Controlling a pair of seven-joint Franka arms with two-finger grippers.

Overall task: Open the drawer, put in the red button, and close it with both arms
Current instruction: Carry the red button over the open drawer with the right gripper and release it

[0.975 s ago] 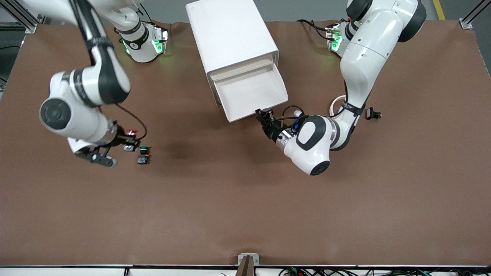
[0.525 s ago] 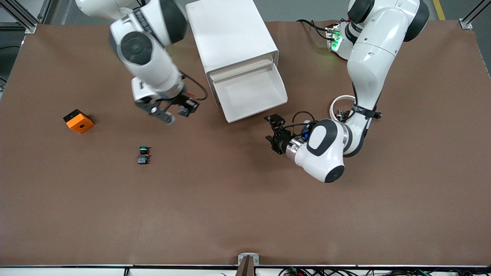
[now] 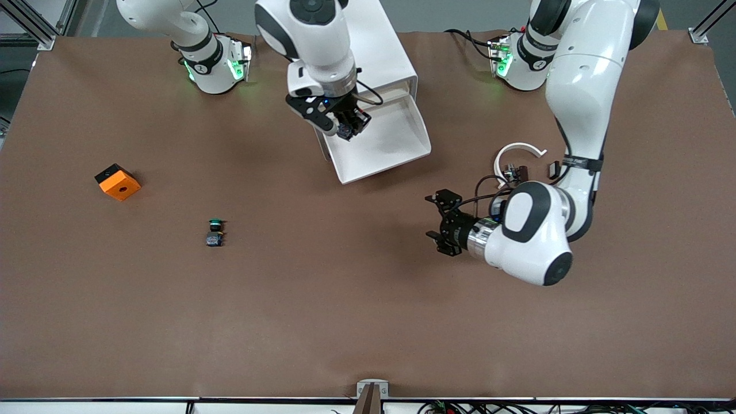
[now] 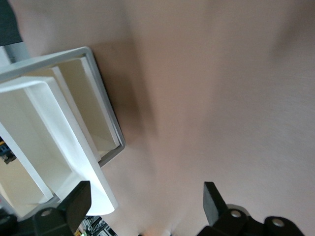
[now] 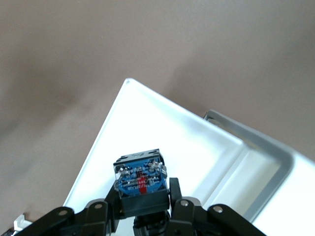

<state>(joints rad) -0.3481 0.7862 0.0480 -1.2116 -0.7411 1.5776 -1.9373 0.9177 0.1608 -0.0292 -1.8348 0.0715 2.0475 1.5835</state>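
My right gripper [image 3: 347,126] is shut on the red button [image 3: 345,131] and holds it over the open drawer [image 3: 402,146] of the white cabinet [image 3: 345,52]. In the right wrist view the button's blue-grey body [image 5: 139,178] sticks out between the fingers [image 5: 173,196] above the drawer's white floor [image 5: 162,132]; its red cap is hidden. My left gripper [image 3: 441,224] is open and empty, over bare table nearer the front camera than the drawer. The left wrist view shows its gripper [image 4: 145,199] and the cabinet with the drawer [image 4: 74,147].
A green-capped button [image 3: 215,231] stands on the table toward the right arm's end, with an orange block [image 3: 118,181] farther toward that end. A white curved piece [image 3: 517,150] and small dark parts [image 3: 555,168] lie beside the left arm.
My right arm has swung from beside the green button to over the open drawer, carrying the red button. My left gripper has drawn away from the drawer front toward the front camera.
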